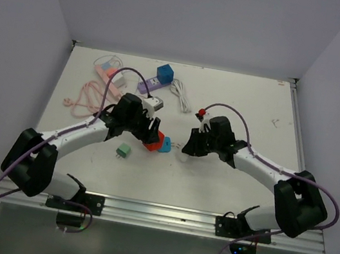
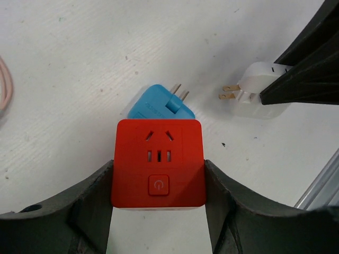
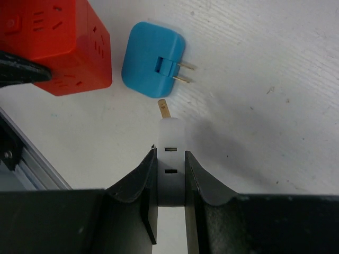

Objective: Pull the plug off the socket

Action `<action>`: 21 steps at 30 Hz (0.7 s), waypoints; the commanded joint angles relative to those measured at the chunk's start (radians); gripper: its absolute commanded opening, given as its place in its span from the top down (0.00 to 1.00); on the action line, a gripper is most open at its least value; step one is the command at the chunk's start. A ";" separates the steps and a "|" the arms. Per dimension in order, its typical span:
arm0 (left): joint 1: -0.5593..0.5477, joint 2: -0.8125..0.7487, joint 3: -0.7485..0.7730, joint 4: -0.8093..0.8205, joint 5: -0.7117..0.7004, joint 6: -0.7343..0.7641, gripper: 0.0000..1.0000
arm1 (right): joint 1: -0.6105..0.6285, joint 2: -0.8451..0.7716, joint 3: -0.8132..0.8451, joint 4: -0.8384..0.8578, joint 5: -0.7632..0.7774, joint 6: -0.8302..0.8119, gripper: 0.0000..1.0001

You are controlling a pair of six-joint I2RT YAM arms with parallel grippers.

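One white plug (image 2: 252, 85), prongs (image 2: 229, 92) bare, apart from red cube socket (image 2: 158, 161).

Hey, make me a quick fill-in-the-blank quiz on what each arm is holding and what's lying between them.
1. The left pincer is shut on the ___ socket cube.
2. The right pincer is shut on the ___ adapter.
3. Loose on the table between them lies a ___ plug with two bare prongs.
Missing words: red; white; blue.
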 commanded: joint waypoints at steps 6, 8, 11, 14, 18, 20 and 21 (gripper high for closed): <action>0.003 0.139 0.124 -0.082 -0.186 -0.105 0.97 | -0.017 0.101 -0.043 0.293 0.084 0.313 0.70; 0.003 0.165 0.162 -0.147 -0.216 -0.105 0.95 | -0.023 0.115 -0.057 0.309 0.081 0.340 0.63; 0.003 0.219 0.213 -0.213 -0.231 -0.113 0.90 | -0.035 0.135 -0.078 0.344 0.069 0.377 0.52; 0.002 0.266 0.262 -0.270 -0.239 -0.125 0.79 | -0.044 0.138 -0.084 0.349 0.060 0.379 0.40; -0.001 0.300 0.307 -0.313 -0.278 -0.136 0.49 | -0.046 0.107 -0.075 0.304 0.086 0.348 0.30; -0.003 0.303 0.325 -0.332 -0.288 -0.147 0.40 | -0.046 0.078 -0.071 0.272 0.104 0.325 0.27; -0.003 0.303 0.333 -0.338 -0.297 -0.150 0.34 | -0.046 0.066 -0.068 0.258 0.127 0.316 0.23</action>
